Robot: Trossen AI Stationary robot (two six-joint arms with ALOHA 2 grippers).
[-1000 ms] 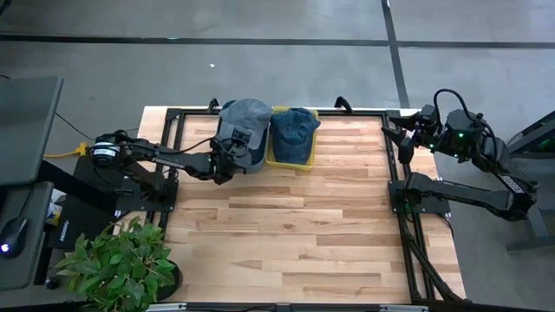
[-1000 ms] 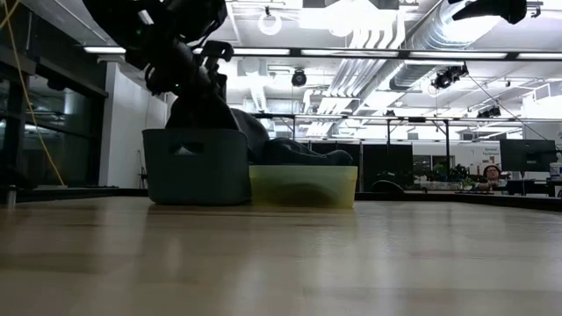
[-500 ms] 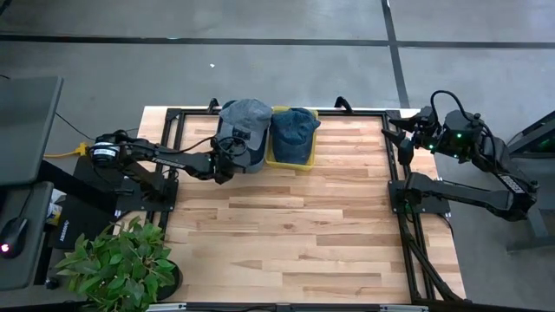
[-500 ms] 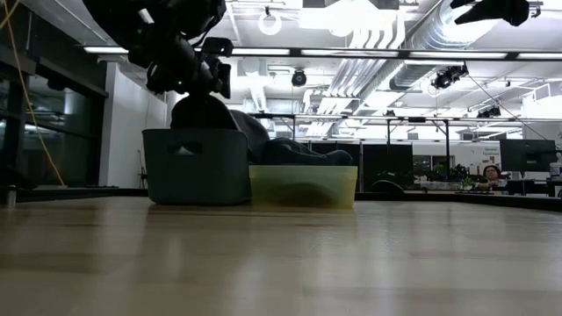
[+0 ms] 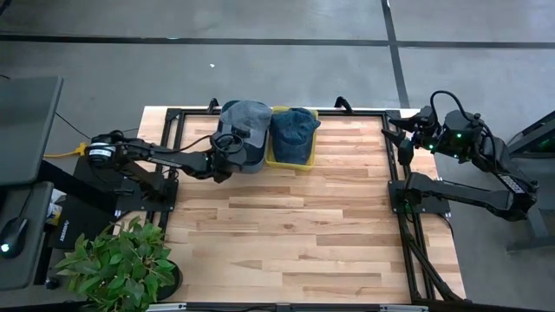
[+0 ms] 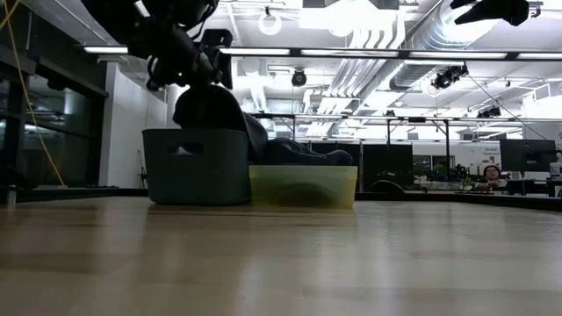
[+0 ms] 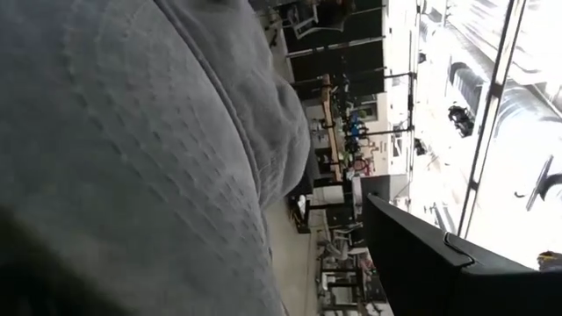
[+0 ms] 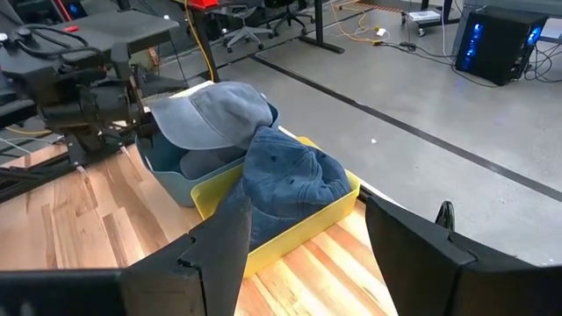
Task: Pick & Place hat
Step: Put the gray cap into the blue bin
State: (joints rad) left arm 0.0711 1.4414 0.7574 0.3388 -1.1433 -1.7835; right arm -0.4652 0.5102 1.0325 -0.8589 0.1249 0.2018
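A grey hat [image 5: 245, 117] [image 8: 215, 114] sits on top of a grey-blue bin [image 6: 195, 167] at the table's far edge, its crown bulging above the rim [image 6: 211, 110]. Its cloth [image 7: 132, 132] fills about the left half of the left wrist view. My left gripper [image 5: 227, 152] [image 8: 140, 123] is open at the hat's near left side, by the brim. A blue denim hat [image 5: 293, 130] lies in the yellow bin [image 5: 290, 163] next to the grey-blue one. My right gripper [image 8: 303, 206] waits open, raised at the table's far right corner. My left gripper stands close against the grey hat's brim side [image 8: 162, 123], coming level from the table's left. I cannot tell whether its fingers touch the cloth. The hat rests on the bin.
The two bins stand side by side at the far edge. A black frame [image 5: 173, 130] runs round the table. A potted plant [image 5: 121, 264] stands off the near left corner. The wooden top [image 5: 286, 225] lies bare in the middle and near side.
My left gripper has opened, let go of the grey hat and drawn back a little toward the table's left edge and up. The hat has settled onto the bin, and its crown now stands rounder.
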